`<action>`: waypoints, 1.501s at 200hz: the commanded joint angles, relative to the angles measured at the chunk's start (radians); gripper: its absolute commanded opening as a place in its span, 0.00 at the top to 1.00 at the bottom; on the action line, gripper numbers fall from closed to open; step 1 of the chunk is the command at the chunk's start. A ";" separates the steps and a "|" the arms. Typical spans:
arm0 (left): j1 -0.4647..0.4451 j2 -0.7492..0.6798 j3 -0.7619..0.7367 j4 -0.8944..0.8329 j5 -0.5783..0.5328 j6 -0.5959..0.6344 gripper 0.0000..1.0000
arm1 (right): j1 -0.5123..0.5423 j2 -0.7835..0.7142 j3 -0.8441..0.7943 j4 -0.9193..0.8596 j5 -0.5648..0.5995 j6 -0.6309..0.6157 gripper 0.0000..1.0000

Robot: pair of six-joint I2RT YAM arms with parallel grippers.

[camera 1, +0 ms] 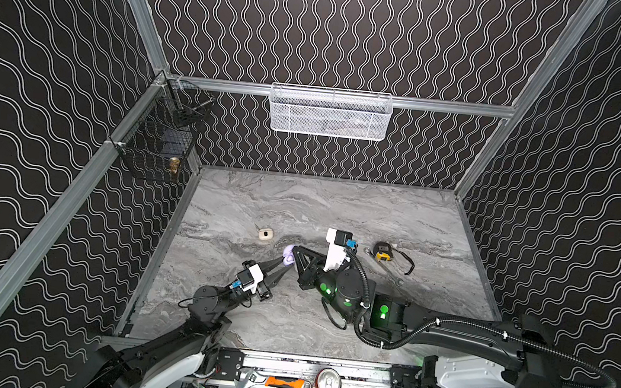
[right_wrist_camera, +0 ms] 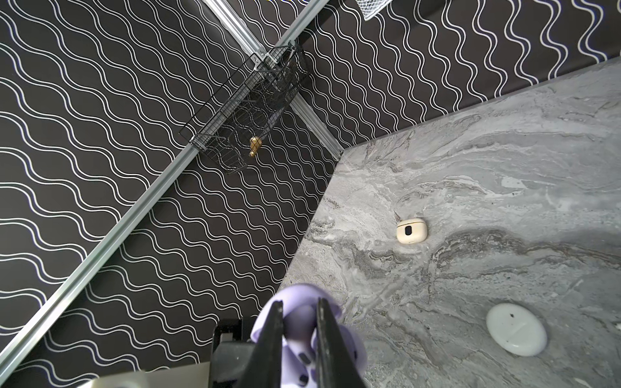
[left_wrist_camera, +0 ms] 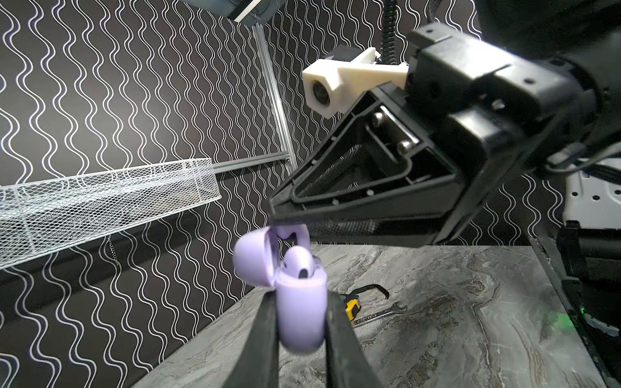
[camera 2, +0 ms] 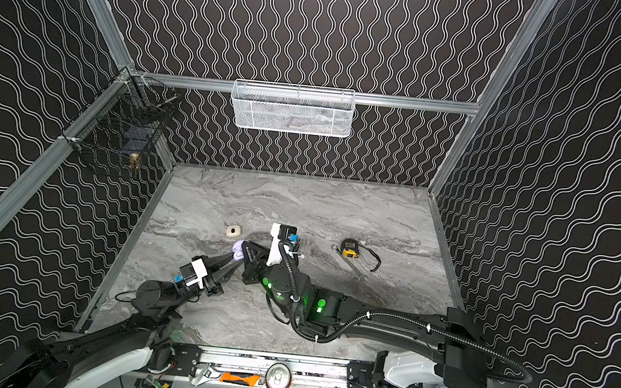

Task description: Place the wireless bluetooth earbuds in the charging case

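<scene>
Left gripper (left_wrist_camera: 300, 300) clamps the open charging case (left_wrist_camera: 302, 322) — right gripper (left_wrist_camera: 274, 219), pinching an earbud (left_wrist_camera: 295, 233) just above, should lower it straight and gently in.

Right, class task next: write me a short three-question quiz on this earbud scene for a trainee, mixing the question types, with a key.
1. True or false: the lilac charging case has its lid shut.
2. What does the right end effector grip? A the lilac earbud; B the tape measure; C the wrench.
3. Which end effector holds that case?
Key: 1 false, the lid stands open. 2 A. 3 the left end effector.
</scene>
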 commanded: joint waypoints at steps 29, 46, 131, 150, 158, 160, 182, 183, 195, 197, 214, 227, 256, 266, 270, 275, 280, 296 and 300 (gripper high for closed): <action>-0.005 -0.013 -0.007 0.030 -0.022 0.034 1.00 | 0.014 0.016 0.014 -0.037 0.001 0.063 0.96; -0.006 -0.017 -0.012 0.028 -0.024 0.044 1.00 | 0.019 0.023 0.023 -0.043 -0.005 0.071 0.96; -0.010 -0.006 -0.025 0.066 -0.033 0.048 1.00 | 0.033 0.011 0.045 -0.133 0.077 0.097 0.63; -0.010 -0.018 -0.022 0.052 -0.032 0.048 1.00 | 0.033 -0.008 0.044 -0.134 0.092 0.072 0.56; -0.010 -0.022 -0.022 0.042 -0.031 0.048 1.00 | 0.033 -0.020 0.045 -0.130 0.092 0.052 0.54; -0.009 -0.024 -0.022 0.040 -0.030 0.048 1.00 | 0.033 -0.023 0.045 -0.130 0.093 0.046 0.54; -0.010 -0.020 -0.016 0.036 -0.022 0.046 1.00 | 0.033 -0.065 0.049 -0.165 0.124 -0.005 0.52; -0.009 -0.019 -0.016 0.037 -0.022 0.045 1.00 | 0.033 -0.068 0.049 -0.166 0.125 -0.008 0.52; -0.010 -0.010 -0.016 0.048 -0.020 0.043 1.00 | 0.032 -0.092 0.050 -0.186 0.140 -0.050 0.52; -0.010 -0.009 -0.016 0.051 -0.019 0.043 1.00 | 0.031 -0.095 0.050 -0.195 0.146 -0.057 0.52; -0.009 0.005 -0.007 0.047 0.003 0.040 1.00 | 0.010 -0.111 0.125 -0.261 0.142 -0.171 0.49; -0.010 0.015 0.004 0.038 0.030 0.037 1.00 | -0.046 -0.085 0.227 -0.407 0.085 -0.213 0.48; -0.011 0.049 0.023 0.049 0.091 0.034 1.00 | -0.277 0.065 0.417 -0.692 -0.276 -0.267 0.49; -0.010 0.063 0.026 0.061 0.105 0.032 1.00 | -0.320 0.123 0.469 -0.752 -0.334 -0.303 0.49; -0.011 0.068 0.028 0.065 0.112 0.032 1.00 | -0.329 0.145 0.485 -0.773 -0.342 -0.320 0.49; -0.011 0.074 0.029 0.071 0.119 0.032 1.00 | -0.336 0.171 0.510 -0.802 -0.349 -0.338 0.49; -0.011 0.078 0.031 0.073 0.126 0.029 1.00 | -0.346 0.197 0.532 -0.832 -0.355 -0.353 0.49; -0.010 0.085 0.037 0.066 0.138 0.033 1.00 | -0.365 0.261 0.591 -0.899 -0.393 -0.398 0.51; -0.010 0.085 0.039 0.060 0.138 0.033 1.00 | -0.369 0.270 0.599 -0.909 -0.410 -0.411 0.51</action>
